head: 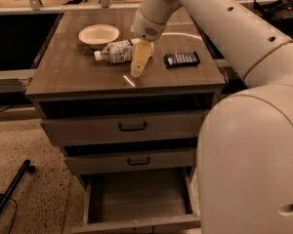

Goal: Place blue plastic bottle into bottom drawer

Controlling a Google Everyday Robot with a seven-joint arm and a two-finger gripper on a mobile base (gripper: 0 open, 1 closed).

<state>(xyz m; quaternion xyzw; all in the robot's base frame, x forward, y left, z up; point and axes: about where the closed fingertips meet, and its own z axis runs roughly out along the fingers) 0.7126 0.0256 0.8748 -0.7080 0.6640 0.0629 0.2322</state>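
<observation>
Camera view: pincer [137, 68] at base of blue plastic bottle [116, 51] (contact, aperture both unclear)

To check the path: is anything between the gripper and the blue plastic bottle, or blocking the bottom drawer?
Nothing visible does. The gripper hangs just beside the blue plastic bottle lying on the cabinet top; the bottom drawer is pulled open.

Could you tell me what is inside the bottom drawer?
The bottom drawer shows a bare floor; the robot's body hides its right edge. The gripper is beside the blue plastic bottle.
</observation>
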